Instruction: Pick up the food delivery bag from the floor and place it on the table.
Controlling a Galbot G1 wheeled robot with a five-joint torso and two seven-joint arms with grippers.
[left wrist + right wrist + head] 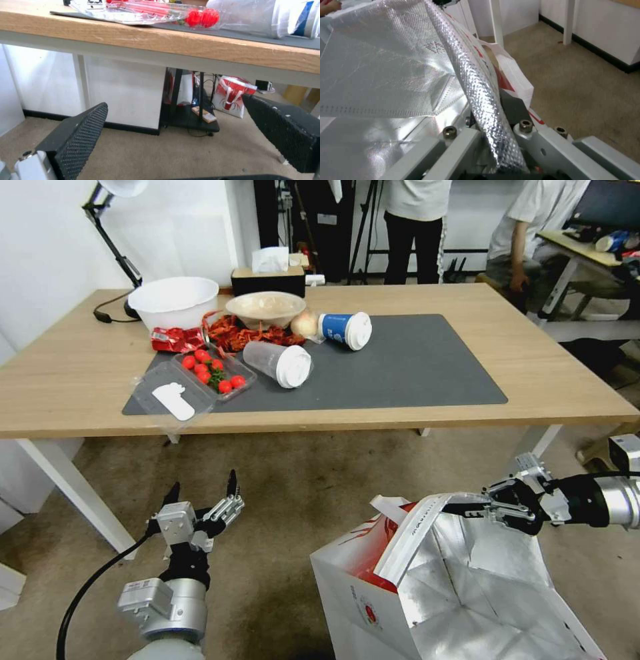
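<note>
The food delivery bag (363, 597), white with red edges and a foil lining, stands open at the lower right, over the floor (300, 493); its base is cut off by the picture's edge. My right gripper (467, 508) is shut on the bag's upper rim beside a white strap. The right wrist view shows the foil wall (480, 95) of the bag clamped between the jaws of the right gripper (496, 117). My left gripper (203, 483) hangs open at the lower left, apart from the bag, holding nothing; its fingers (80, 135) point under the table (200, 45). The table (553, 380) lies ahead.
On the left part of the grey mat (427, 367) lie a clear cup (279, 363), a blue cup (347, 330) and a tomato box (215, 370), with two bowls (175, 301) behind them. White table legs (73, 487) stand left and right. People are behind the table.
</note>
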